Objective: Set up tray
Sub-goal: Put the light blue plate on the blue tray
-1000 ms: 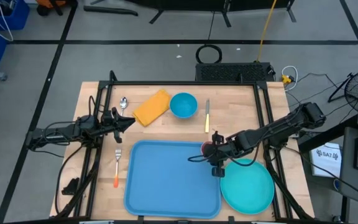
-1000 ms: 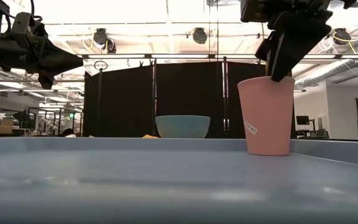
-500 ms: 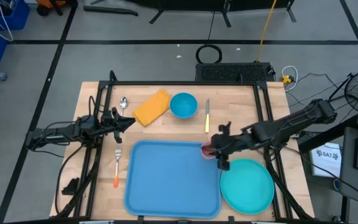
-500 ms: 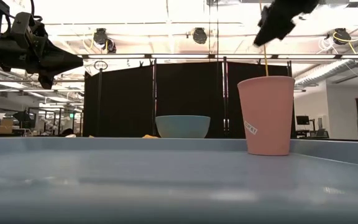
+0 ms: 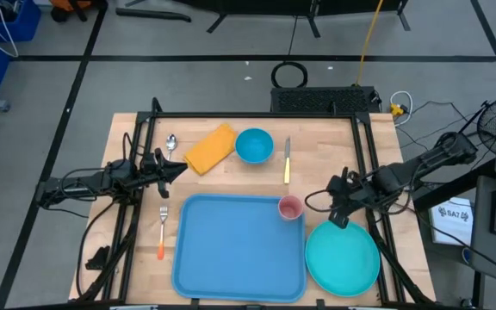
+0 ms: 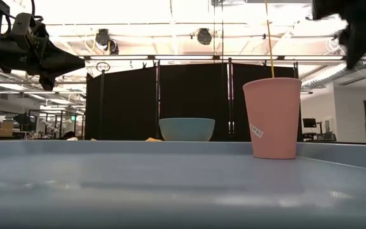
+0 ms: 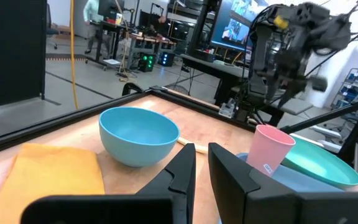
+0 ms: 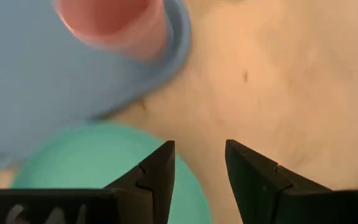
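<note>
The light-blue tray (image 5: pixel 231 250) lies on the near middle of the wooden table. A pink cup (image 5: pixel 290 207) stands upright on its base in the tray's far right corner, also seen in the low view (image 6: pixel 272 117). My right gripper (image 5: pixel 341 200) hangs open above the bare wood just right of the cup, pointing steeply down, with nothing between its fingers (image 8: pixel 199 165). My left gripper (image 5: pixel 175 170) waits level above the table's left side. Its fingers are open by only a narrow gap (image 7: pixel 201 168), and that gap is empty.
A round teal plate (image 5: pixel 343 257) lies on the table right of the tray. Along the far side are a blue bowl (image 5: pixel 254 145), a yellow napkin (image 5: pixel 210 148), a knife (image 5: pixel 288 160) and a spoon (image 5: pixel 171 142). A fork (image 5: pixel 162 231) lies left of the tray.
My right gripper, which had a finger down inside the pink cup, has come off the cup. It has risen, drawn back toward the table's right edge and rolled about its own axis. The cup stays upright in the tray's corner.
</note>
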`<state>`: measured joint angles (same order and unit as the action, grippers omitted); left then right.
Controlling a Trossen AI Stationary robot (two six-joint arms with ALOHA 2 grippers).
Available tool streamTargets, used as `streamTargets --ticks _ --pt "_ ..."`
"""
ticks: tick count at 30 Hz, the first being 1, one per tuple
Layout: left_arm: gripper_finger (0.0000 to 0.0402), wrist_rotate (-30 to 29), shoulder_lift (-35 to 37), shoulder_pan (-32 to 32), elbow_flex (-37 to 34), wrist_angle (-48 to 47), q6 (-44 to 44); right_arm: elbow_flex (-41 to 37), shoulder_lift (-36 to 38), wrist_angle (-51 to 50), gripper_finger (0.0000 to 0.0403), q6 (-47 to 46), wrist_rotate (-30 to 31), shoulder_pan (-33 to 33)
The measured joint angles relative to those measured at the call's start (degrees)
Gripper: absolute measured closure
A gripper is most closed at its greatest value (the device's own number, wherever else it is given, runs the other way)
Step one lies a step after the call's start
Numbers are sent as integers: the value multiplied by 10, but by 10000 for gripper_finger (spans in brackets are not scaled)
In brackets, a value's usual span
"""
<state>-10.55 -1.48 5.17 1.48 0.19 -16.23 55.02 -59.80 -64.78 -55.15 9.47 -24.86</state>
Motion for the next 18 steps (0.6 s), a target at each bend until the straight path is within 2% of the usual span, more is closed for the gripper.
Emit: streamTargets --ticks 7,18 --pt "355 0 0 0 0 0 0 -135 -1 53 271 -49 -133 0" --pt "355 0 0 0 0 0 0 -208 0 105 271 -63 -155 0"
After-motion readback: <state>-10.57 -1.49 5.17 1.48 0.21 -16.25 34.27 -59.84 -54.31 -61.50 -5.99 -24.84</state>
